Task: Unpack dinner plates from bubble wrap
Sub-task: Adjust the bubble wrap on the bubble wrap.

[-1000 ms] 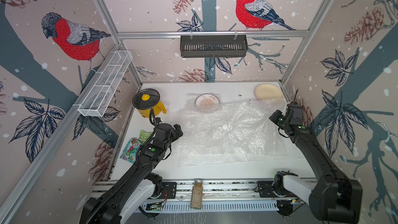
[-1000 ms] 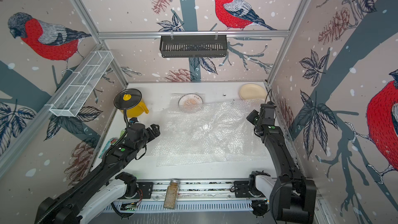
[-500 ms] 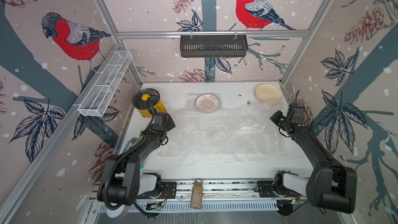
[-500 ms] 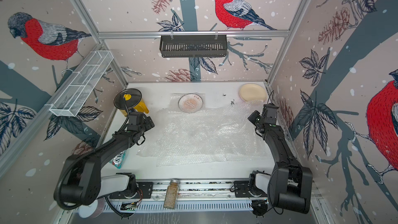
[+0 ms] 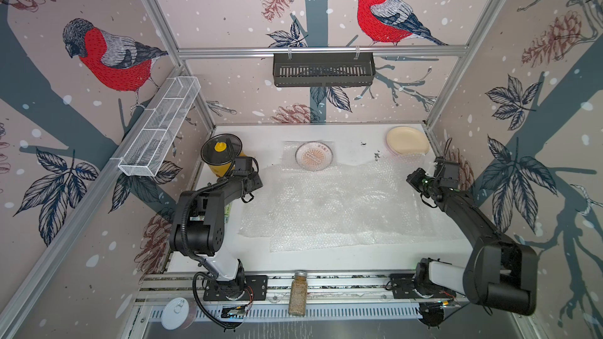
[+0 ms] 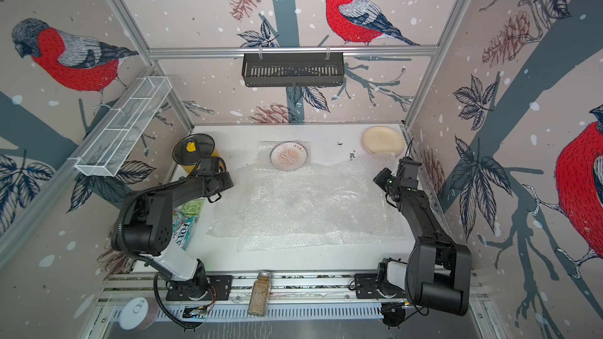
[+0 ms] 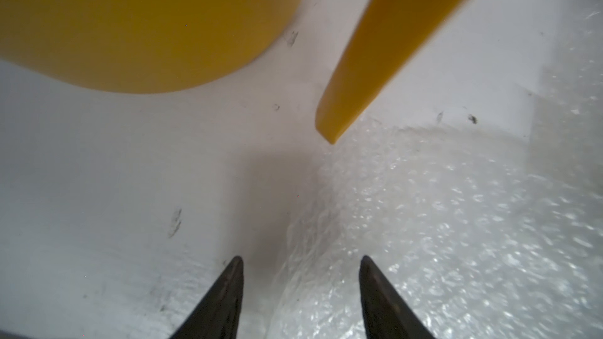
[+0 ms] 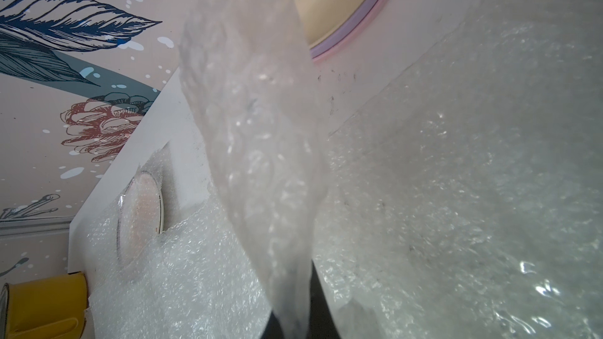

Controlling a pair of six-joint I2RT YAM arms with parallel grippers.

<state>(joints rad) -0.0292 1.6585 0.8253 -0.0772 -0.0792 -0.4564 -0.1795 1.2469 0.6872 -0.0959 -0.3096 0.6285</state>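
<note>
A wide sheet of bubble wrap [image 5: 332,203] [image 6: 303,203] lies crumpled across the middle of the table. My right gripper [image 8: 290,324] [image 5: 411,180] is shut on its far right corner, and a fold of wrap rises from the jaws. My left gripper [image 7: 300,265] is at the sheet's left edge near the yellow pot. Its jaws stand apart, with the wrap's edge lying between them. An orange sunburst plate [image 5: 314,157] [image 6: 289,157] sits at the back centre under its own bubble wrap. A cream plate [image 5: 407,141] [image 8: 342,4] tops a stack at the back right, with lilac and pink rims beneath it.
A yellow pot [image 5: 222,154] with a black glass lid stands at the back left; its handle [image 7: 391,47] reaches over the wrap's edge. Snack bags [image 6: 187,220] lie under the left arm. A spice jar [image 5: 298,293] and a white tin lid [image 5: 175,314] sit at the front rail.
My left arm has drawn back toward the yellow pot and lowered to the wrap's left edge, its jaws narrowing. The sheet has spread further left and lies flatter. The right gripper keeps its hold.
</note>
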